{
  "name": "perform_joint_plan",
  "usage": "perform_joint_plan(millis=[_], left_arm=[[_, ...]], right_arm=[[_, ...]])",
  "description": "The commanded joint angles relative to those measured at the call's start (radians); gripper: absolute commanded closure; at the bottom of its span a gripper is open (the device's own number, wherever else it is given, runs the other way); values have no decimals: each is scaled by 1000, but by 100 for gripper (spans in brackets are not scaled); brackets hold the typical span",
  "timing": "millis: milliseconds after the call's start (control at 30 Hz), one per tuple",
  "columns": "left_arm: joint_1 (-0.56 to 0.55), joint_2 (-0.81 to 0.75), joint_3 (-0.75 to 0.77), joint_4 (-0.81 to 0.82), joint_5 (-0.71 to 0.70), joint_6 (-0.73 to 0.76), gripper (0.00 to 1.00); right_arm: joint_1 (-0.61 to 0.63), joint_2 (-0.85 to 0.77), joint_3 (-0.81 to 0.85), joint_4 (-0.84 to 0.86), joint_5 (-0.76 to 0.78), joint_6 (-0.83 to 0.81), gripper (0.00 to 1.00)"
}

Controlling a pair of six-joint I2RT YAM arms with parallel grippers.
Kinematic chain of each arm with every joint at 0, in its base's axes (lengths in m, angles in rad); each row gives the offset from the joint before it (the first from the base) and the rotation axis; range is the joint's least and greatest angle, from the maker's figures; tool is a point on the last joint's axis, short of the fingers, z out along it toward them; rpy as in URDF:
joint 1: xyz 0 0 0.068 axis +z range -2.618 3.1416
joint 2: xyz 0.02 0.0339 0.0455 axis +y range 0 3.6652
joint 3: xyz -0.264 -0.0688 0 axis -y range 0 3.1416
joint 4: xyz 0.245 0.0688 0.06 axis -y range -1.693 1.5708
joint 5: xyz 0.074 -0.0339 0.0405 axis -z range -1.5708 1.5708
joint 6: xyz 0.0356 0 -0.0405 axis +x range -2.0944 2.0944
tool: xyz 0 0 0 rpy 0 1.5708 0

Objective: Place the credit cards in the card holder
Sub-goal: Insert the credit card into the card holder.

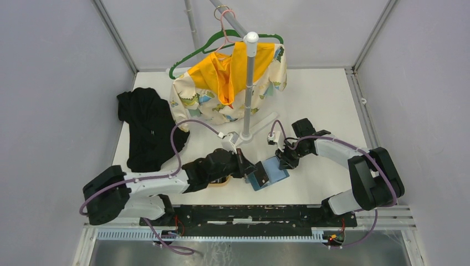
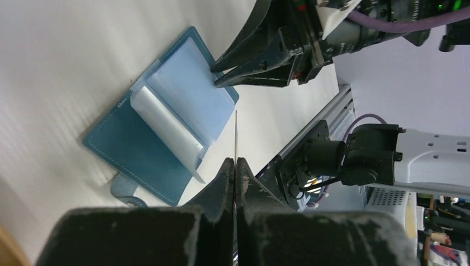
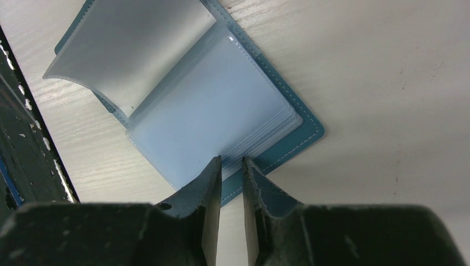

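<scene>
You're working in a robot lab cell: plain pale walls (image 1: 50, 83) on metal posts (image 1: 113, 36) box in a white bench (image 1: 321, 105), with the left arm (image 1: 155, 185) and right arm (image 1: 338, 149) bolted to a rail (image 1: 249, 213).

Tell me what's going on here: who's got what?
The left gripper is shut on a credit card, seen edge-on, held just short of the open card holder lying on the table. The right gripper has its tips at the edge of the holder's clear pockets, jaws a narrow gap apart; whether it pinches anything is unclear. One sleeve curls up. The card is not yet in.
</scene>
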Motion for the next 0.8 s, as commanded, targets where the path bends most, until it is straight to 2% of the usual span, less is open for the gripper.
perform_joint_plan(millis=[0,100,367,767], left_arm=[[-38,88,-24,249,-117,-127,98],[-51,126,-48,306,-167,-140,98],[-53,233,-86,463,-170,-207,98],[-53,261,-127,455,-176,-225,98]], right_arm=[[4,-5,15,0,22,-7,75],[3,-3,17,0,27,-4,75],[2,0,17,-2,32,-3,75],[5,4,17,-3,31,-4,75]])
